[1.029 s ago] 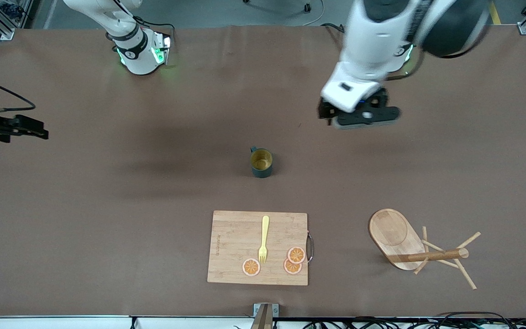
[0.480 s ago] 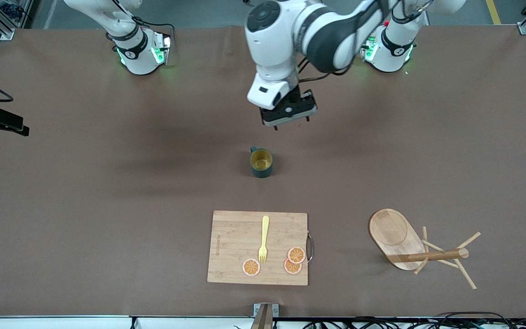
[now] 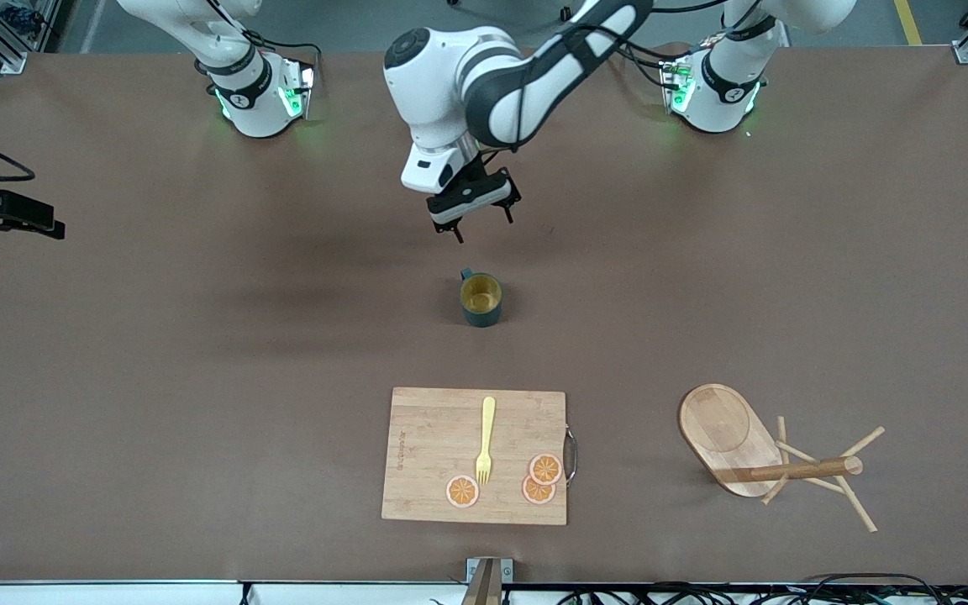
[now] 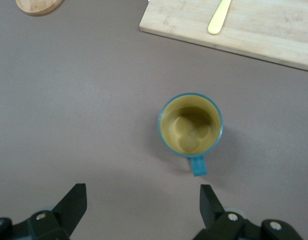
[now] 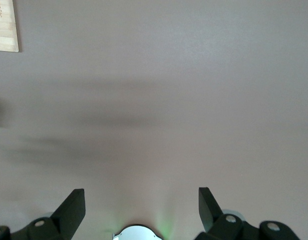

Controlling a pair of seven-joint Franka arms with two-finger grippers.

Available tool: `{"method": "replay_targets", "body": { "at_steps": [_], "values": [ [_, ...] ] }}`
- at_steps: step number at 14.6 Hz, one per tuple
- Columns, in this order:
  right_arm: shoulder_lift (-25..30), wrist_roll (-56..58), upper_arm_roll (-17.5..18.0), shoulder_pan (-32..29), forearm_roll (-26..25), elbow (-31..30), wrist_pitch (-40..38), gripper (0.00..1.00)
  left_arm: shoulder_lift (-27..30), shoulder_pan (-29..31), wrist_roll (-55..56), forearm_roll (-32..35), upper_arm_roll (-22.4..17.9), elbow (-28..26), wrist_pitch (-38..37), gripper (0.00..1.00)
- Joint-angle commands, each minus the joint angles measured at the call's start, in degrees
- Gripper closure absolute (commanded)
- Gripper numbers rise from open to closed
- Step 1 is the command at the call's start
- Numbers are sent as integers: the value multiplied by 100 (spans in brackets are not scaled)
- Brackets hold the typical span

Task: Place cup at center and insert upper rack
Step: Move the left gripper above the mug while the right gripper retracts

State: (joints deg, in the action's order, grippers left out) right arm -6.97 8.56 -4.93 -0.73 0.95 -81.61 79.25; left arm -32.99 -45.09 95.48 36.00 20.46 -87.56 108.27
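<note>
Left gripper (image 3: pixel 474 220) hangs wide open over the table near the cup (image 3: pixel 481 299) (it holds nothing); I think grabbing comes next. Right gripper (image 5: pixel 139 207) waits, open too.

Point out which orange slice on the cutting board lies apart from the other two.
The orange slice beside the fork's prongs, toward the right arm's end; the other two overlap near the board's metal handle.

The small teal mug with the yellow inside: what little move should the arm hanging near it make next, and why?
Probably the left gripper should ease down around the small dark teal mug with the mustard-yellow inside. Its fingers are open and empty above the brown table, and the mug stands upright, untouched. The right gripper waits open at the right arm's end of the table.
</note>
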Motion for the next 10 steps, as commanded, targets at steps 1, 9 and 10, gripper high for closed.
{"method": "replay_targets", "body": {
  "at_steps": [1,9,10],
  "values": [
    [967,-57,62,-42,-34,-1205,589,0,-549,-280,610,652,-60,484,-16,3],
    [1506,5,45,-59,-86,-1673,653,0,-1481,-729,2351,2533,-103,626,221,17],
    [1506,-4,45,-59,-104,-1656,653,0,-1534,-755,2431,2631,-173,626,221,19]
  ]
}}
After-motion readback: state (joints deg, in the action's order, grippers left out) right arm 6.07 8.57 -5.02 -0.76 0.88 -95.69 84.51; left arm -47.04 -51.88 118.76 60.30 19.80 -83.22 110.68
